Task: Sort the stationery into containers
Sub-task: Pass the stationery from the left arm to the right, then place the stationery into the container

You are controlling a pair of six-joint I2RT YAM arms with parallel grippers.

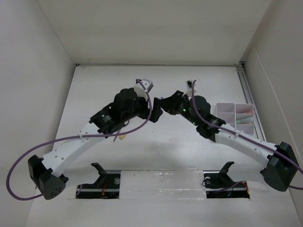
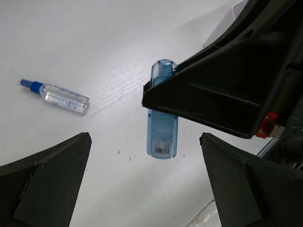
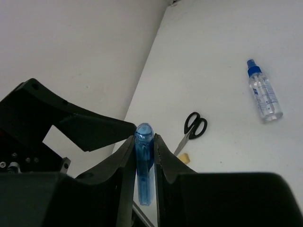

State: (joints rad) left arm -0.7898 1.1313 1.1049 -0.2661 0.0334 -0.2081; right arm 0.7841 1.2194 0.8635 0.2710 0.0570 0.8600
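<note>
My right gripper (image 3: 144, 140) is shut on a blue translucent tube (image 3: 144, 165), held upright between its fingers above the table. In the left wrist view that same tube (image 2: 162, 127) hangs past my left gripper (image 2: 144, 182), which stands open, with the tube's lower end between its fingers. From above, both grippers meet at the table's middle: left gripper (image 1: 154, 114), right gripper (image 1: 165, 105). A blue-capped clear glue bottle (image 3: 263, 96) (image 2: 57, 96) lies flat on the table. Black-handled scissors (image 3: 194, 126) and a yellow eraser (image 3: 184, 158) lie below the left arm. The containers (image 1: 235, 118) stand at the right.
White walls enclose the table on the left, back and right. A metal rail (image 1: 247, 90) runs along the right edge behind the containers. Purple cables (image 1: 28, 156) trail from both arms.
</note>
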